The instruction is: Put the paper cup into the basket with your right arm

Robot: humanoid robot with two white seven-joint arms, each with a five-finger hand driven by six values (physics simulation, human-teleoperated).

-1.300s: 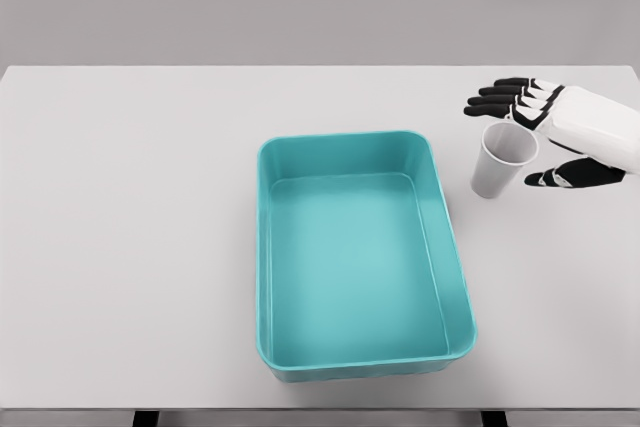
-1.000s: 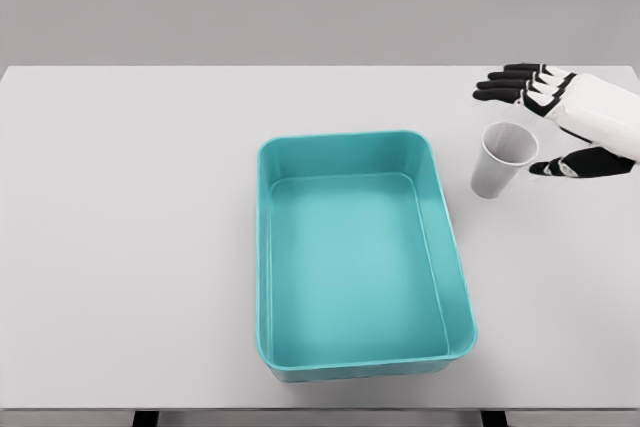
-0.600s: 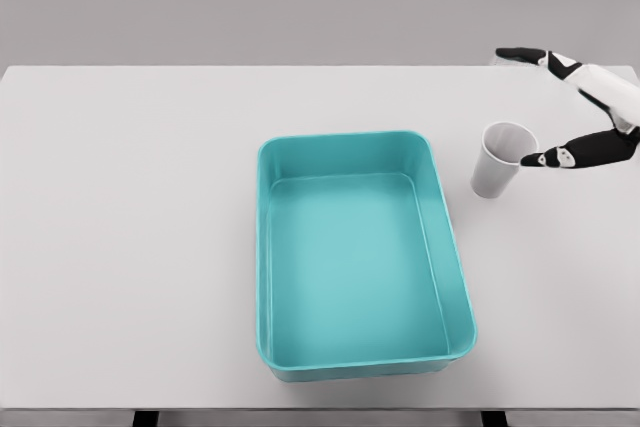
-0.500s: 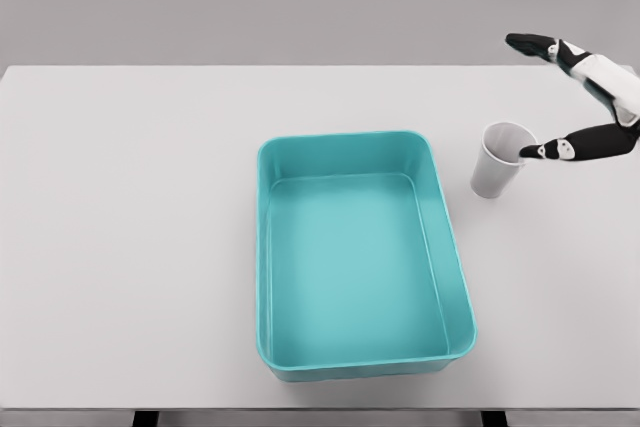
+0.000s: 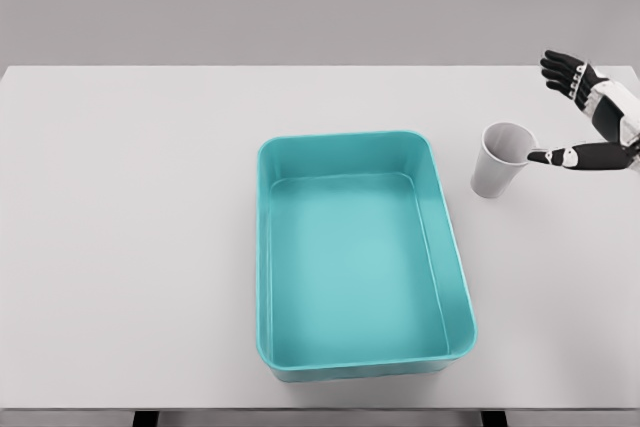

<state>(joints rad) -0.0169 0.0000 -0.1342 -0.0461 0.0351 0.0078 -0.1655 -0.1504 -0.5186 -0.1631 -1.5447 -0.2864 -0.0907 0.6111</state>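
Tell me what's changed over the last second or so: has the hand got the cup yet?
No. The right hand has swung back toward the table's right edge and turned, its fingers now spread upward and its thumb reaching toward the rim of the paper cup. Nothing was grasped or released. The cup stays upright on the table, right of the empty teal basket, which hasn't moved.

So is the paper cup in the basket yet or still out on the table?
Out. The paper cup stands upright on the table, right of the empty basket.
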